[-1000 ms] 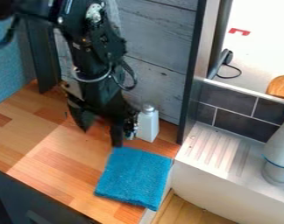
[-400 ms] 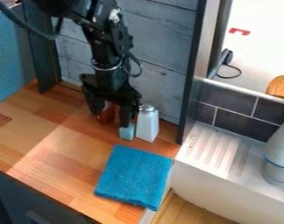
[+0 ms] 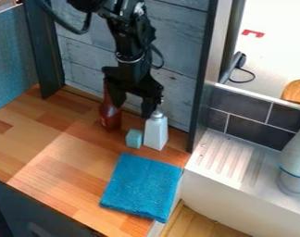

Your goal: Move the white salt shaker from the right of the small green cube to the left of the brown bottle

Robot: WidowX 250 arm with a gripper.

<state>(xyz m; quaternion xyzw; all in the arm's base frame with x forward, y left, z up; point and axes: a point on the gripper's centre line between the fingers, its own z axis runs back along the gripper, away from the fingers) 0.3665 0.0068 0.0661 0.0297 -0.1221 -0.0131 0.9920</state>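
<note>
Gripper (image 3: 133, 109), black, two-fingered: released, its fingers spread and nothing held, hanging above the wooden counter (image 3: 53, 155). Clock positions are taken from the light-blue cube (image 3: 134, 139), with twelve toward the view's top edge. Cube: one, small, on the counter, below the gripper in the view. Gripper: at twelve. White shaker (image 3: 155, 134), metal-capped: one, upright, at two, just beside the cube; one fingertip is near its cap, contact impossible to tell. Red-brown bottle (image 3: 109, 116): one, upright, at eleven, its neck partly hidden by the gripper. Blue cloth (image 3: 142, 187): one, lying flat at six, nearer the counter's front. Grey plank wall (image 3: 180, 51): behind, toward one. Ridged metal surface (image 3: 230, 162): between three and four, bearing a pale grey vessel (image 3: 295, 159) at the view's edge. Dark tiles (image 3: 244, 111): toward two.
</note>
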